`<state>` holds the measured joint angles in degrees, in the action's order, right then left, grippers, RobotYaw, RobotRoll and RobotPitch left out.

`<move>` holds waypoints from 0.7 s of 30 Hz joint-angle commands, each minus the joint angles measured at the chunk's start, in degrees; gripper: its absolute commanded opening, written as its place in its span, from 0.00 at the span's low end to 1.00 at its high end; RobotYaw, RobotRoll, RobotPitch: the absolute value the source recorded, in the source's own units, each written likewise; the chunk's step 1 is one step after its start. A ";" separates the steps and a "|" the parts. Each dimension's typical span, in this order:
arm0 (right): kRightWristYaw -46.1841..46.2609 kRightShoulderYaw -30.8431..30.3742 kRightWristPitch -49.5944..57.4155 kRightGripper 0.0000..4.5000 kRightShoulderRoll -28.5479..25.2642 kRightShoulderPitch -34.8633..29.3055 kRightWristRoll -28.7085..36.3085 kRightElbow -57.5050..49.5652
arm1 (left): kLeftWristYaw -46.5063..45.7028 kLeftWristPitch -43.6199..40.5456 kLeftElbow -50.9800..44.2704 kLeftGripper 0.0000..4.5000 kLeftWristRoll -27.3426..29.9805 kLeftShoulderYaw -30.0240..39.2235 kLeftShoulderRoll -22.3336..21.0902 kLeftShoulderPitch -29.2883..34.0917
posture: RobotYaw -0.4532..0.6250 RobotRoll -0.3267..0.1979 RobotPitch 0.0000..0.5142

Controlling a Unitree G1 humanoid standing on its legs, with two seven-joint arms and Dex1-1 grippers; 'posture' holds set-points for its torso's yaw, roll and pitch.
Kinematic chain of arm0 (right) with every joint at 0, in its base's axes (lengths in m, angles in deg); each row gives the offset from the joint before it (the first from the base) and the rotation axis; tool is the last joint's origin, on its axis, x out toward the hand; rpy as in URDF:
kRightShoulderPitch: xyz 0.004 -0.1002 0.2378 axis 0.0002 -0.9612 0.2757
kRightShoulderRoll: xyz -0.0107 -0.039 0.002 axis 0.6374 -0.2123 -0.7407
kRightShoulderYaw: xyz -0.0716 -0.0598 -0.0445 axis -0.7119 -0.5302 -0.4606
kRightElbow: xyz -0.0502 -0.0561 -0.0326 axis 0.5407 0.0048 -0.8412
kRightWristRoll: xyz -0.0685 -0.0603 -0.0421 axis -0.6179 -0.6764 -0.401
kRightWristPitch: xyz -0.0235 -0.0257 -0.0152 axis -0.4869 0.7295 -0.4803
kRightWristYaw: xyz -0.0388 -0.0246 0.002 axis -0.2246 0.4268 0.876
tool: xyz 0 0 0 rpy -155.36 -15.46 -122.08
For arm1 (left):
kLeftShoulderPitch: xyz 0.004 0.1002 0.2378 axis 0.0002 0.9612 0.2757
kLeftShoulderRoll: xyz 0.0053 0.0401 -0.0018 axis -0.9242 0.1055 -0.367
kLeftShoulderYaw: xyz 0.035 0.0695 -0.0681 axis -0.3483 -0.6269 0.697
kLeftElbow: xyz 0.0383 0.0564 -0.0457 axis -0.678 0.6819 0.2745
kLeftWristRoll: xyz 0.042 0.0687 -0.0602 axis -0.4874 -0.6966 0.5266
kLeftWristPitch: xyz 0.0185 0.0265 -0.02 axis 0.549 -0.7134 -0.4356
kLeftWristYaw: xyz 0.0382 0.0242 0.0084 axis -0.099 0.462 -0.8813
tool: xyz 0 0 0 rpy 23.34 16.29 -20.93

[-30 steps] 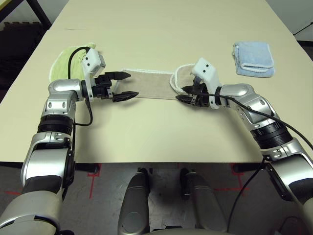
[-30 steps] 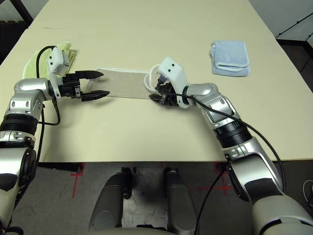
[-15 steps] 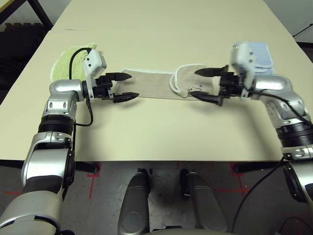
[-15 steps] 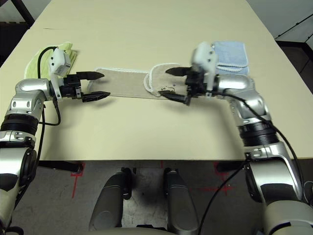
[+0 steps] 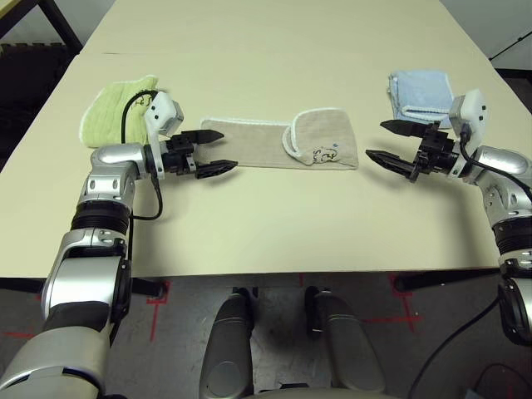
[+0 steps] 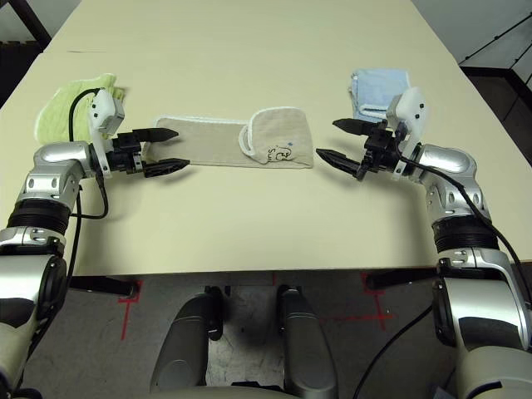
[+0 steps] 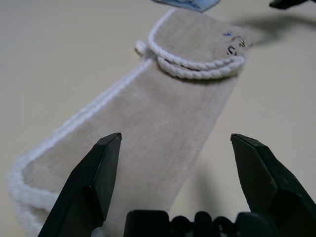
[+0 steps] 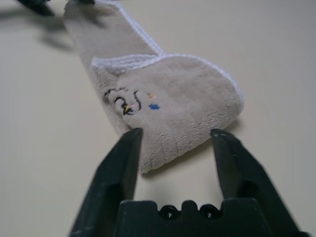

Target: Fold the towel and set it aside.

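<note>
Two grippers, both empty. Left gripper (image 5: 213, 150) spread wide at the near-left end of the beige terry towel with white stitched edging (image 5: 266, 144); right gripper (image 6: 339, 140) parted, apart from the towel's folded-over right end. Towel lies mid-table, one flap turned back, printed label up. Risk: left pinches top layer only → the strip drags, flap slides open. Farther back, lime-green towel (image 5: 115, 117) & folded light blue towel (image 6: 376, 87) sit close; a wide swing could snag either.
</note>
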<state>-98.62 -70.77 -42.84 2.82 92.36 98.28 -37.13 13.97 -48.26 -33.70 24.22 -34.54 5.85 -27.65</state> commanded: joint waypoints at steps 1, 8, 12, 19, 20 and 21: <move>-1.17 0.44 -2.23 0.36 0.09 0.49 -0.63 2.84 | -0.37 -1.21 -2.02 1.00 0.77 0.34 0.23 1.97 | 0.46 0.62 0.35; -0.63 0.34 -0.05 0.01 3.07 3.72 -0.09 3.39 | -0.35 -2.06 -3.47 1.00 0.84 0.32 -0.14 2.82 | 0.47 0.62 0.34; -1.65 0.34 0.53 0.01 3.10 3.76 -0.09 3.18 | 0.18 -2.99 -4.22 1.00 1.10 0.31 -0.54 3.19 | 0.47 0.62 0.33; -5.10 0.40 -0.65 0.01 0.77 1.33 -0.21 0.71 | -6.74 -19.93 -7.84 1.00 0.58 1.65 -6.20 1.38 | 0.48 0.62 0.34; -5.31 0.42 -0.54 0.01 0.65 1.10 -0.12 0.40 | -7.02 -22.43 -8.85 1.00 1.31 1.92 -7.01 1.19 | 0.49 0.62 0.34; -5.40 0.44 -0.46 0.01 0.58 0.88 -0.02 0.16 | -7.08 -25.38 -10.07 1.00 2.08 2.17 -7.92 1.22 | 0.49 0.62 0.34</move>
<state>-103.28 -70.74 -43.03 4.06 94.12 98.09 -35.60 7.42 -69.29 -41.05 25.16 -33.16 -1.11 -25.73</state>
